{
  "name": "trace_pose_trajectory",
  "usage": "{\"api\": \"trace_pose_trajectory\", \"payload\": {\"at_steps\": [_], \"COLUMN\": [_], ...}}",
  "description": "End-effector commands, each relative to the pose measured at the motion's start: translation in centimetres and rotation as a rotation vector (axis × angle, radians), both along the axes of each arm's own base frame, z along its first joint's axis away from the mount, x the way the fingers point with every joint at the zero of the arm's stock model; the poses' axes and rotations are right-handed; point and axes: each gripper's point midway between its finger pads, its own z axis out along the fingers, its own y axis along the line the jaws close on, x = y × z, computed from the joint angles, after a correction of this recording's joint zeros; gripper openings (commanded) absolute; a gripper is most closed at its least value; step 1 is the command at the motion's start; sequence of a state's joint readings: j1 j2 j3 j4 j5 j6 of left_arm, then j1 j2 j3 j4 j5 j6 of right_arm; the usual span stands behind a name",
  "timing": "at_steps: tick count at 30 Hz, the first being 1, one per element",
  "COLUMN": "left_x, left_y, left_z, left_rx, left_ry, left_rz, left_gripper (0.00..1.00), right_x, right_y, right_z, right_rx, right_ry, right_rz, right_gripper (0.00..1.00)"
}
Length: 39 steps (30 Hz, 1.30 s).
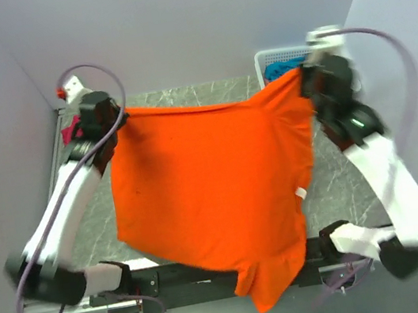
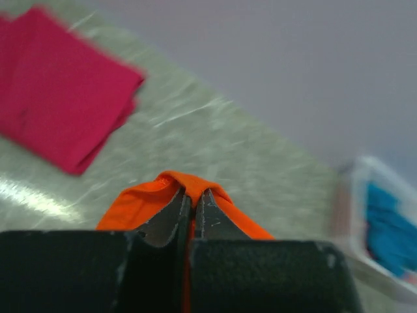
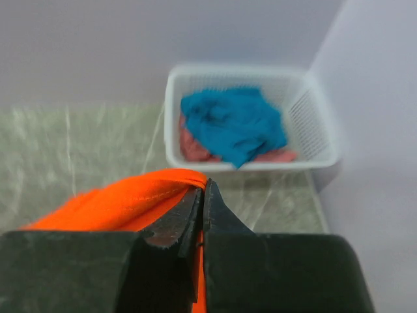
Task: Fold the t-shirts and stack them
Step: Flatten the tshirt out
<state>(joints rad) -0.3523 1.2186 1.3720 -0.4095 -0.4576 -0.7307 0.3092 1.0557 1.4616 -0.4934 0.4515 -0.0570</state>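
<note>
the orange shirt [image 1: 214,188] hangs stretched in the air, top edge running sideways from just beside the basket [image 1: 272,54]. right hand [image 1: 309,75] clamps the corner by the basket, left hand [image 1: 110,118] the far corner; lowering it to the worktop [image 1: 334,184] would take both together.

Robot lab cell: blank walls [image 1: 170,18], marble-look table [image 1: 342,182].

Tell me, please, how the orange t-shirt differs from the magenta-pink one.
The orange t-shirt hangs unfolded in the air; the magenta-pink t-shirt lies folded on the table. The orange one is pinched by the left gripper and right gripper; the pink one is untouched. Both are plain cloth.
</note>
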Motion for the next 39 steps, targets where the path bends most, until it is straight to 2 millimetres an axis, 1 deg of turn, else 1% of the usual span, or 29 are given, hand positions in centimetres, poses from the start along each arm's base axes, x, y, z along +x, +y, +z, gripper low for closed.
{"api": "trace_pose_trajectory", "payload": {"at_steps": [1, 2, 3, 4, 5, 6, 7, 8, 10, 11, 12, 13, 14, 15, 17, 18, 20, 21, 23, 24, 28, 29, 31, 32, 33, 35, 36, 38, 39], "left_x": [5.0, 6.2, 7.3, 8.0, 9.1, 9.5, 9.6, 9.6, 9.1, 8.7, 8.2, 7.9, 7.3, 6.8, 6.1, 5.7, 4.7, 4.4, 3.3, 3.0, 2.1, 1.9, 1.8, 1.8, 1.8, 2.1, 2.2, 2.7, 2.7], "left_y": [3.8, 3.6, 3.5, 3.3, 3.0, 2.7, 2.6, 2.6, 2.3, 2.3, 2.1, 2.2, 2.2, 2.2, 2.2, 2.1, 1.9, 1.8, 1.5, 1.4, 0.9, 0.9, 1.2, 1.3, 1.5, 1.6, 1.6, 1.4, 1.4], "left_z": [-9.7, -11.5, -13.1, -17.8, -17.4, -19.4, -19.5, -19.9, -19.0, -19.6, -18.9, -19.0, -19.8, -20.0, -21.0, -21.6, -23.0, -23.3, -24.7, -24.7, -26.3, -26.9, -28.2, -28.5, -29.5, -30.0, -30.7, -30.9, -31.6], "left_rx": [-0.001, -0.003, 0.003, 0.031, 0.023, 0.029, 0.027, 0.024, 0.005, -0.001, -0.014, -0.018, -0.017, -0.018, -0.02, -0.016, -0.017, -0.023, -0.028, -0.034, -0.05, -0.048, -0.034, -0.029, -0.017, -0.009, -0.004, -0.003, -0.001], "left_ry": [0.187, 0.228, 0.27, 0.407, 0.419, 0.47, 0.475, 0.472, 0.434, 0.429, 0.404, 0.405, 0.425, 0.433, 0.467, 0.485, 0.525, 0.528, 0.559, 0.553, 0.573, 0.588, 0.624, 0.636, 0.662, 0.679, 0.694, 0.697, 0.718], "left_rz": [0.141, 0.124, 0.116, 0.106, 0.101, 0.093, 0.088, 0.087, 0.07, 0.064, 0.053, 0.056, 0.058, 0.056, 0.048, 0.043, 0.022, 0.013, -0.009, -0.015, -0.049, -0.047, -0.035, -0.029, -0.013, -0.005, -0.006, -0.013, -0.009], "left_gripper": [0.04, 0.07, 0.25, 0.37, 0.48, 0.86, 0.99, 0.99, 0.99, 0.99, 0.99, 0.99, 0.99, 0.99, 0.99, 0.99, 1.0, 0.99, 0.99, 0.99, 0.99, 0.99, 0.99, 0.99, 1.0, 0.99, 0.99, 0.99, 1.0], "right_x": [6.6, 9.1, 10.4, 11.6, 13.3, 14.4, 14.4, 14.7, 14.2, 13.6, 12.6, 11.8, 10.8, 9.5, 7.5, 6.0, 4.3, 3.3, 2.2, 1.5, 1.2, 1.1, 1.6, 1.9, 2.1, 2.7, 2.4, 2.6, 3.0], "right_y": [3.3, 4.4, 5.9, 6.7, 7.4, 7.8, 7.7, 7.9, 8.4, 8.4, 8.6, 9.0, 9.3, 9.3, 10.5, 10.5, 11.7, 11.7, 12.2, 12.0, 10.8, 10.6, 10.3, 10.4, 10.2, 9.9, 9.6, 9.0, 8.9], "right_z": [-7.9, -12.3, -14.5, -16.0, -20.1, -20.0, -21.4, -22.6, -22.5, -21.5, -22.5, -22.7, -21.9, -23.7, -25.1, -27.4, -29.4, -31.1, -32.8, -33.8, -36.2, -37.2, -37.7, -38.6, -39.0, -40.5, -41.1, -42.1, -41.8], "right_rx": [0.009, 0.01, 0.016, 0.022, 0.044, 0.052, 0.047, 0.058, 0.062, 0.087, 0.101, 0.134, 0.201, 0.23, 0.331, 0.35, 0.393, 0.397, 0.4, 0.392, 0.344, 0.328, 0.315, 0.307, 0.302, 0.283, 0.271, 0.242, 0.242], "right_ry": [0.135, 0.231, 0.278, 0.308, 0.406, 0.414, 0.474, 0.507, 0.504, 0.473, 0.489, 0.494, 0.477, 0.517, 0.568, 0.629, 0.686, 0.724, 0.771, 0.803, 0.873, 0.903, 0.916, 0.935, 0.944, 0.988, 1.019, 1.055, 1.054], "right_rz": [0.094, 0.11, 0.176, 0.194, 0.18, 0.173, 0.152, 0.135, 0.138, 0.136, 0.14, 0.158, 0.162, 0.161, 0.186, 0.177, 0.202, 0.187, 0.194, 0.18, 0.101, 0.084, 0.06, 0.047, 0.034, -0.009, -0.031, -0.068, -0.074], "right_gripper": [0.02, 0.07, 0.15, 0.35, 0.39, 0.47, 0.78, 0.79, 0.82, 0.82, 0.82, 0.82, 0.82, 0.82, 0.82, 0.82, 0.82, 0.82, 0.82, 0.82, 0.82, 0.82, 0.82, 0.82, 0.82, 0.82, 0.82, 0.83, 0.83]}}
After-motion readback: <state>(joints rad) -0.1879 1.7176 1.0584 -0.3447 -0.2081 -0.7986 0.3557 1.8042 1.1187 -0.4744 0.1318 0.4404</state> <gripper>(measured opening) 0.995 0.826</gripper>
